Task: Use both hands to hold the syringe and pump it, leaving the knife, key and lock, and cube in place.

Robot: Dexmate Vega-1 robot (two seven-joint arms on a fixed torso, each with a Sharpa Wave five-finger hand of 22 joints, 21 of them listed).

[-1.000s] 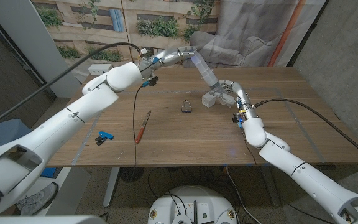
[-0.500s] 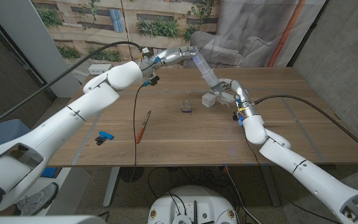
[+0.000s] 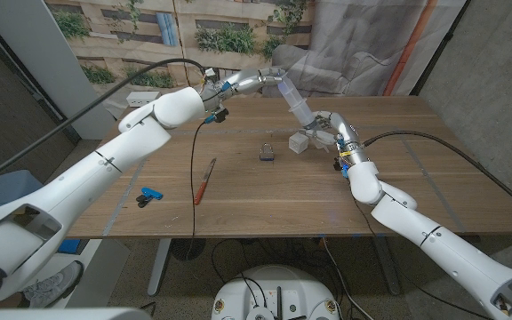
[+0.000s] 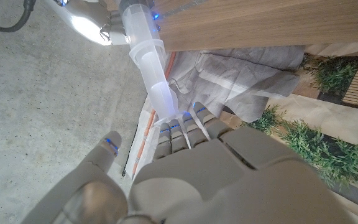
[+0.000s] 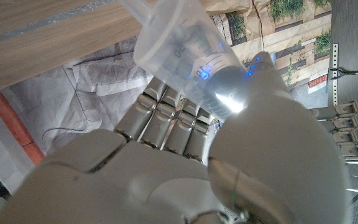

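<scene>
Holding syringe (image 3: 293, 100) aloft, tilted above cube (image 3: 300, 141): right hand (image 3: 327, 127) grasping barrel low, left hand (image 3: 258, 77) grasping plunger high, along axis.

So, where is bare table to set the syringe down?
Bare wood lies right of the right hand to the table's right edge, and along the near edge beyond the knife. It is crowded around the lock and cube.

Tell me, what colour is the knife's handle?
Red, on the knife; clearest in the head view.
</scene>
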